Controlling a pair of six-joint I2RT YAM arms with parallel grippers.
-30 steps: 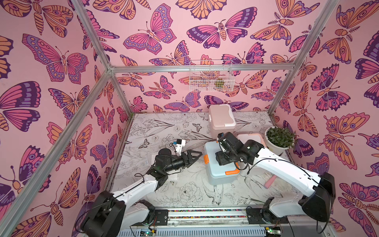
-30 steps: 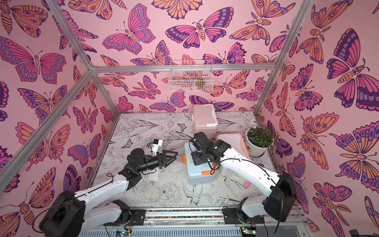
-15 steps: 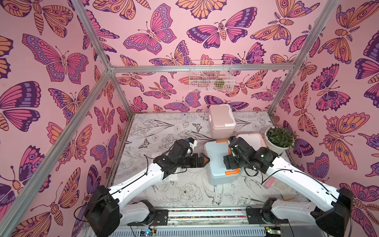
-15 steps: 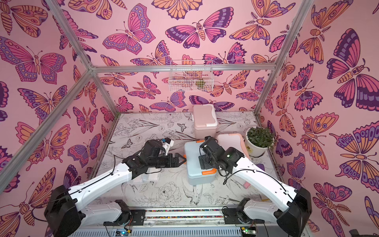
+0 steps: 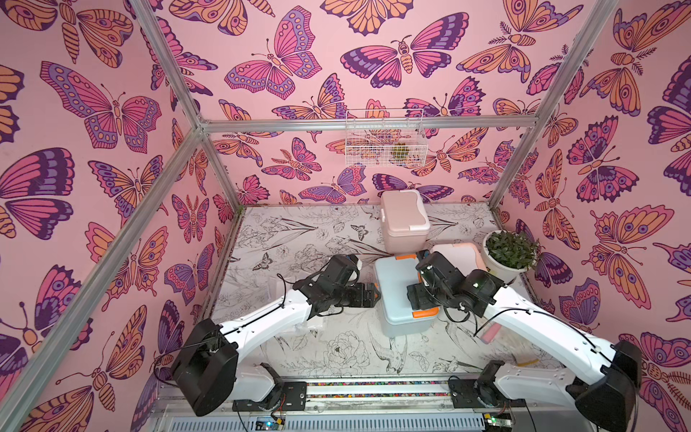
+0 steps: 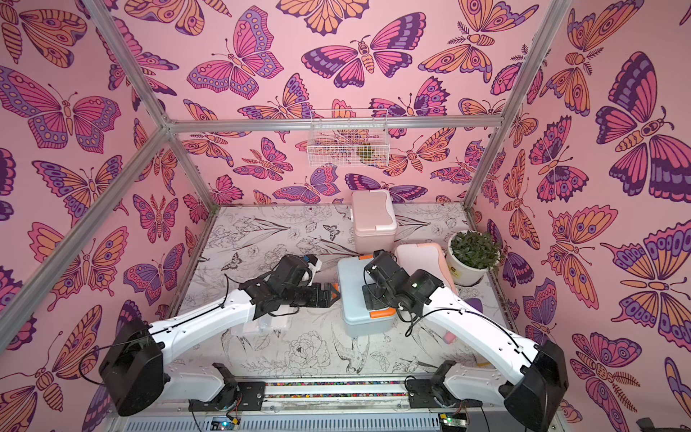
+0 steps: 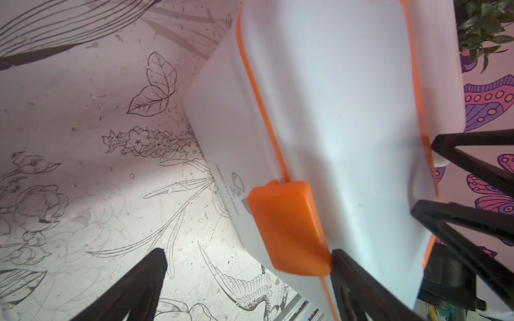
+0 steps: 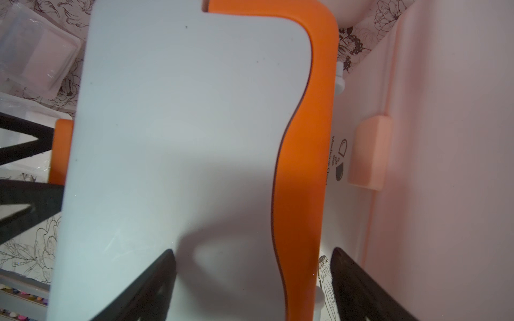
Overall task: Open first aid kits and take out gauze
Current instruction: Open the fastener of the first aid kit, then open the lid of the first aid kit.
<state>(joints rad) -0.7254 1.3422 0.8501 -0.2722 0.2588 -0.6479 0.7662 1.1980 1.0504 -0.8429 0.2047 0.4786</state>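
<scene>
The blue-grey first aid kit (image 5: 396,288) with orange trim stands shut mid-table in both top views. My left gripper (image 5: 372,295) is at its left side, open; in the left wrist view its jaws bracket the orange latch (image 7: 289,225), one fingertip (image 7: 358,286) touching it. My right gripper (image 5: 418,299) hangs over the lid, open, its jaws either side of the orange handle (image 8: 303,139). The beige-pink kit (image 5: 404,220) stands behind. The white kit with peach trim (image 5: 458,252) lies to the right. Clear gauze packets (image 6: 261,325) lie under my left arm.
A white pot with a green plant (image 5: 508,254) stands at the right wall beside the white kit. A wire basket (image 5: 385,142) hangs on the back wall. A small pink object (image 5: 490,333) lies under my right arm. Metal frame posts edge the floor.
My left gripper has come down and turned beside the blue-grey kit's side latch. My right gripper has shifted along the lid toward the handle. Both jaws stand wider than a second ago.
</scene>
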